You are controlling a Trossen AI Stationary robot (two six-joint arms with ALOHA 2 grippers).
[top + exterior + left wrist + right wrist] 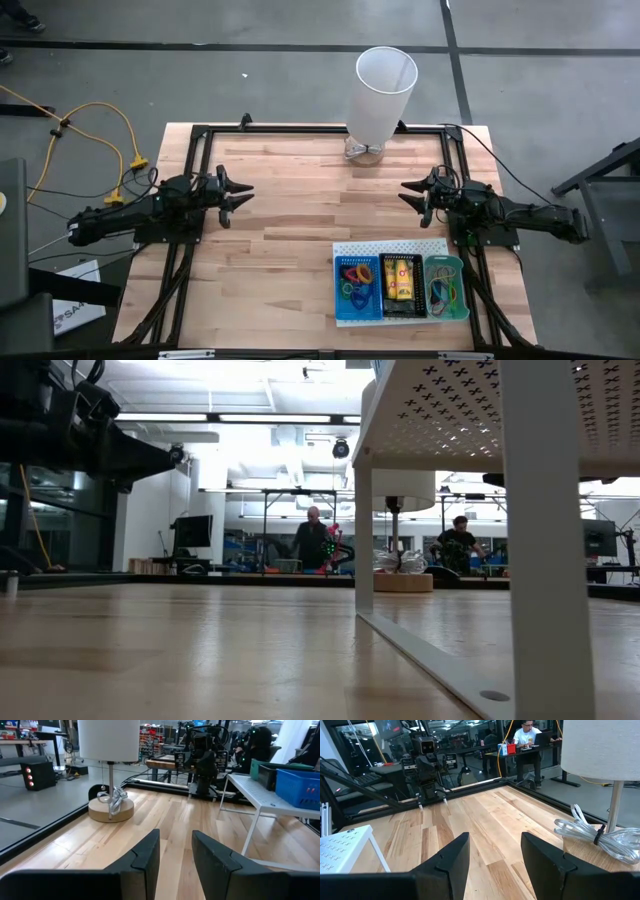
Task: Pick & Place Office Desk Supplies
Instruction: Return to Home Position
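The office desk supplies lie in three small bins on a raised white perforated board [390, 247] at the table's near right. Coloured rubber-band loops fill the blue bin [357, 288]. Yellow-and-red packs sit in the black bin [402, 285]. More loops lie in the teal bin [446, 290]. My left gripper [240, 193] hovers open at the table's left, pointing level toward the right. My right gripper [408, 193] hovers open at the right side, facing it. Nothing is between the fingers of my left gripper [175, 862] or my right gripper [495, 862].
A lamp with a white shade [385, 80] stands on a round wooden base [111, 810] at the far edge, its clear cord coiled there [600, 835]. A black frame [300, 128] borders the table. The board stands on white legs [545, 540]. Bare wood [300, 240] lies between the grippers.
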